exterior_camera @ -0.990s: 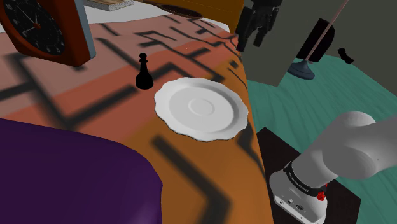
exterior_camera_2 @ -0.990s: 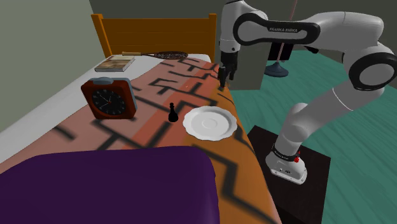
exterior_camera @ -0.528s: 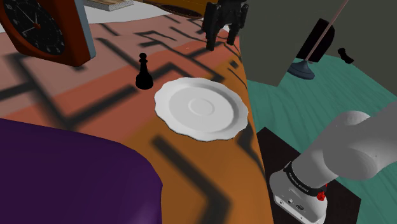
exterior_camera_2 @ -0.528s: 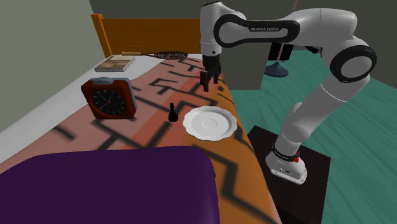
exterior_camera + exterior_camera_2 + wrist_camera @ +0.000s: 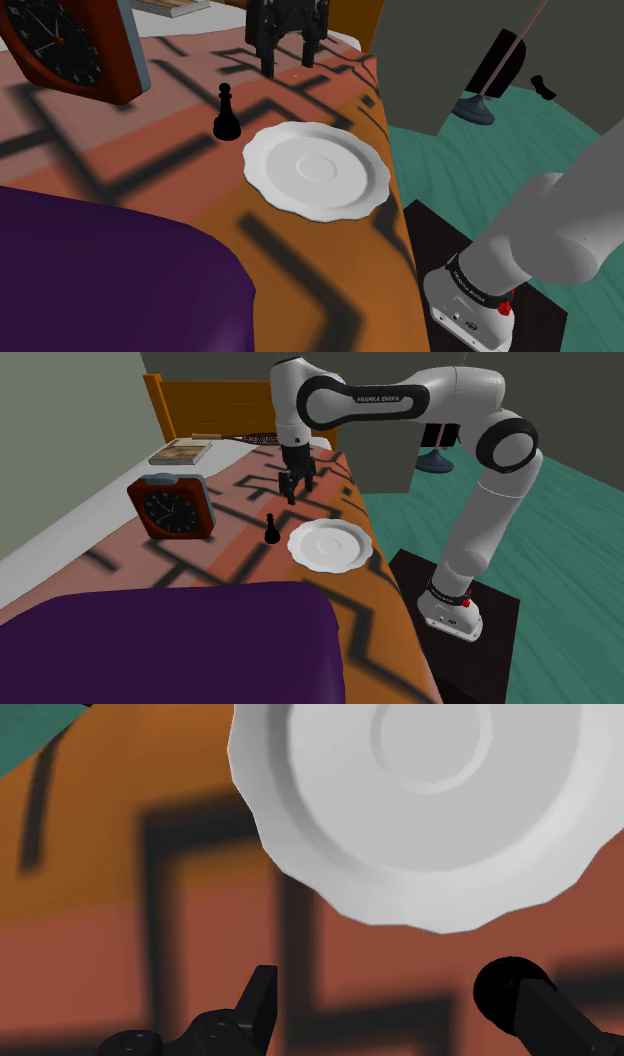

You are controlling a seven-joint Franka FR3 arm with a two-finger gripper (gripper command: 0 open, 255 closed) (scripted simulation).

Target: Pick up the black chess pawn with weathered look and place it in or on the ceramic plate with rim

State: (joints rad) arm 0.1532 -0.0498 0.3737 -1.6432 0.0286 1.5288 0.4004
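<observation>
pawn: black chess pawn [image 5: 227, 112] [image 5: 271, 530], upright on the bed cover [image 5: 150, 150], nothing touching it.
pawn vs plate: just beside the plate [image 5: 260, 170] [image 5: 298, 544], not touching the rim; it is on the plate's left in the shoulder view, on the clock side.
plate: white with a scalloped rim and a round centre well, flat on the cover near the bed edge that faces the stand [image 5: 455, 632].
gripper: black gripper [image 5: 287, 66] [image 5: 291, 492] is released, fingers apart, nothing between them. It points down over the cover, past the pawn toward the headboard [image 5: 240, 402], clear of both pawn and plate.
wrist view: gripper [image 5: 385, 979] over the patterned cover, plate [image 5: 265, 794] ahead of the fingers [image 5: 262, 999]. A black round shape sits at the other finger's tip; can't tell if it is pawn or finger.
cover: orange to reddish with black line pattern.
clock: red-brown case, dark dial [image 5: 70, 50] [image 5: 172, 507], on the bed well apart from the plate.
blanket: purple blanket [image 5: 100, 270] over the near end of the bed.
book: book [image 5: 180, 450] lies flat near the headboard.
arm: white arm [image 5: 400, 397] arches from the stand over the bed.
floor: teal floor [image 5: 560, 552].
</observation>
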